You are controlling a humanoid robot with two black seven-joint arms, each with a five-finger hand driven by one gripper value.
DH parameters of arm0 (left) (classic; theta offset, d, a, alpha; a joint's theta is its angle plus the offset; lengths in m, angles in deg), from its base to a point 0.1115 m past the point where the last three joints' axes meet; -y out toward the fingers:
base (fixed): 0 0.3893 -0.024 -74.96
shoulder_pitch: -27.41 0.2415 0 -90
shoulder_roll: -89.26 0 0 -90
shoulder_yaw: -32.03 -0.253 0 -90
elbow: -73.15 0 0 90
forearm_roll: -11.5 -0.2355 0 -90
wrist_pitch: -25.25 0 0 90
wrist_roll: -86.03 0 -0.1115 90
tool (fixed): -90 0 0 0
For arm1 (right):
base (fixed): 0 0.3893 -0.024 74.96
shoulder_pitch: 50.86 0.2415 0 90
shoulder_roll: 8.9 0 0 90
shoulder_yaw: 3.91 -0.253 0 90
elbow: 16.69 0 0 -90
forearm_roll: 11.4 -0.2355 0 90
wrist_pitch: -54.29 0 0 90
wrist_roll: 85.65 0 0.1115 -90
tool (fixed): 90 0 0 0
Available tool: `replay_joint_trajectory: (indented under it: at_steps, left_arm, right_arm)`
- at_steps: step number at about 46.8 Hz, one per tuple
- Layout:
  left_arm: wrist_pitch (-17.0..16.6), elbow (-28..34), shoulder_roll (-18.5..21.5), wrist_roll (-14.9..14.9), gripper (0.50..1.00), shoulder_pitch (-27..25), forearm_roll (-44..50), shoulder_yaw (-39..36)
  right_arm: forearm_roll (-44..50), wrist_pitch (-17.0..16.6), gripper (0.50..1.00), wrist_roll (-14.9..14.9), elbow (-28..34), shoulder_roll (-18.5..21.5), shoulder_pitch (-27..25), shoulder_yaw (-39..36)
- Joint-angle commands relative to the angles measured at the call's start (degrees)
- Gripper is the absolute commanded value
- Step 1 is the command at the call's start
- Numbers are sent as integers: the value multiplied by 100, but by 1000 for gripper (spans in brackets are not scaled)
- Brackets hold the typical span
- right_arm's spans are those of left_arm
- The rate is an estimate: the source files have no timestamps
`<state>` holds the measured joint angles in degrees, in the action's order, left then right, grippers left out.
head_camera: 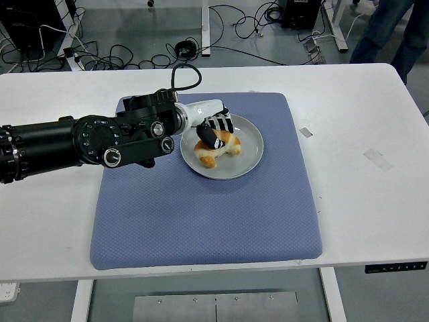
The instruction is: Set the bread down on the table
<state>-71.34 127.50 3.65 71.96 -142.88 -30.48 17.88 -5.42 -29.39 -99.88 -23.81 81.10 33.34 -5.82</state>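
Observation:
The bread, a golden croissant-like roll, lies on a grey plate on the blue mat. My left hand reaches in from the left and sits on top of the bread. Its thumb presses the roll's near left side and its striped fingers curl over the far side, so the hand is closed on the bread. The bread still rests on the plate. The right arm is out of view.
The white table shows bare surface around the mat, with small tape marks on the right. A person's legs stand at the top right, and cables lie on the floor behind the table.

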Motion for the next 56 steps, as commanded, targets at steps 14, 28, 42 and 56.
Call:
replay_joint_trajectory:
  at_steps: [14, 28, 42, 56]
  left_arm:
    - [140, -12, 475, 1, 500, -453, 67, -9]
    - [229, -109, 905, 27, 500, -462, 49, -18]
    - [211, -135, 1037, 27, 500, -365, 49, -18]
    - [211, -381, 1151, 36, 500, -75, -4, -18]
  right_arm:
    - [0, 1, 1000, 0, 0, 0, 0, 6]
    - [0, 1, 1000, 0, 0, 0, 0, -2]
    - [0, 1, 1000, 0, 0, 0, 0, 6]
    - [0, 1, 1000, 0, 0, 0, 0, 6]
